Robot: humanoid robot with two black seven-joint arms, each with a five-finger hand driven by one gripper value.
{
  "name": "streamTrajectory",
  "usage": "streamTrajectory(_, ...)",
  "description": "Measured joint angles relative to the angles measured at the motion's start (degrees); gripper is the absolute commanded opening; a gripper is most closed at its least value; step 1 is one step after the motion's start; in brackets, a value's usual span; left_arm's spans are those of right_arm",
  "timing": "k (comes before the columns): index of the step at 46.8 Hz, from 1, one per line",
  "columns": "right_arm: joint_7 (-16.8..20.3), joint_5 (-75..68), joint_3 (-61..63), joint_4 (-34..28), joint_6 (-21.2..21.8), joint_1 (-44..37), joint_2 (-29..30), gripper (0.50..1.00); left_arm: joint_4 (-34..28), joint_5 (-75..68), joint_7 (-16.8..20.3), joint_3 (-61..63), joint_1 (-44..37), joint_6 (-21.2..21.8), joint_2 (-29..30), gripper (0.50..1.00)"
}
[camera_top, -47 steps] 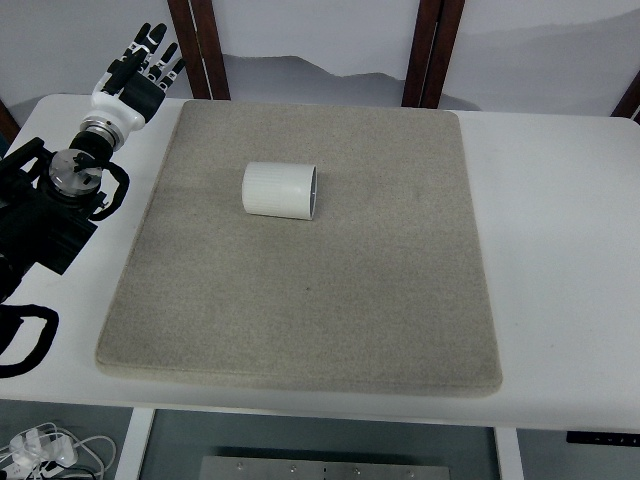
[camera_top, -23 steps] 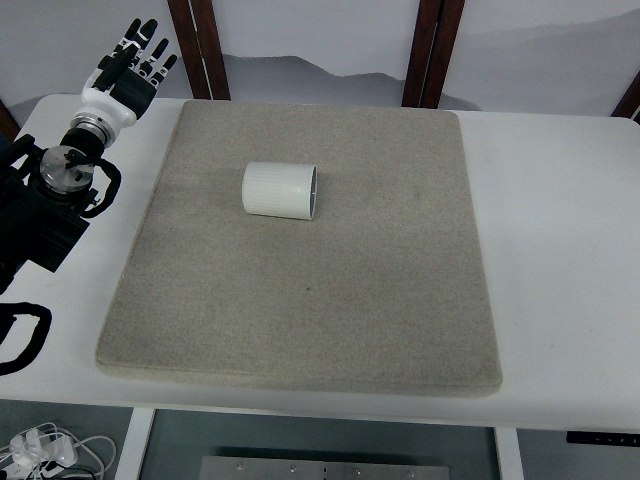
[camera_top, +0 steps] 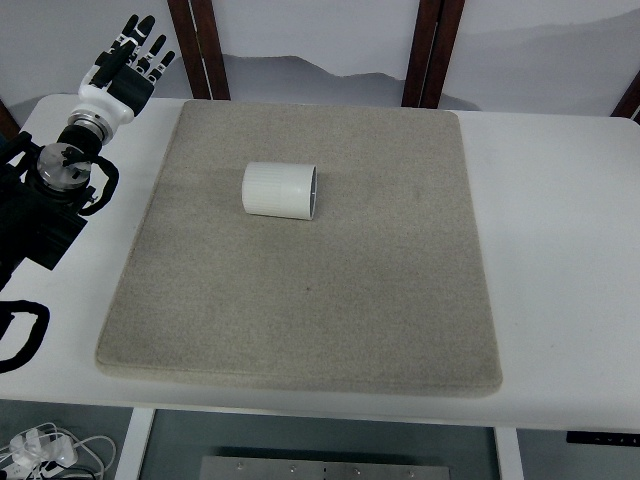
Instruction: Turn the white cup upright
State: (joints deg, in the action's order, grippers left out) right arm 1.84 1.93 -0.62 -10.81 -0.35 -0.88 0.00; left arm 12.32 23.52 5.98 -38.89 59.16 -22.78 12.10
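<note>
A grey felt mat [camera_top: 300,300] covers a white table [camera_top: 560,250]. The white cup [camera_top: 280,189] lies on its side, mouth rightward, well apart from the left hand [camera_top: 118,70], whose fingers are extended, holding nothing.

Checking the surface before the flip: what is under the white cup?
The ribbed white cup lies on its side directly on the grey felt mat, which covers the white table. The patch of mat beneath the cup is hidden.

Black-fingered white left hand [camera_top: 125,68] on a black, cable-looped arm [camera_top: 45,205].
</note>
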Motion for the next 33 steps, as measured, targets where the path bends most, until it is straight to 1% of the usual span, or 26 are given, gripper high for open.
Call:
streamTrajectory(27, 0.0, 0.0, 0.0, 0.0, 0.0, 0.0, 0.0, 0.952, 0.0, -30.2, 0.1, 0.6, 3.6, -5.3, 1.0, 0.992)
streamTrajectory(33, 0.0, 0.0, 0.0, 0.0, 0.0, 0.0, 0.0, 0.952, 1.5, -36.8, 0.1, 0.7, 4.8, -5.9, 1.3, 0.994)
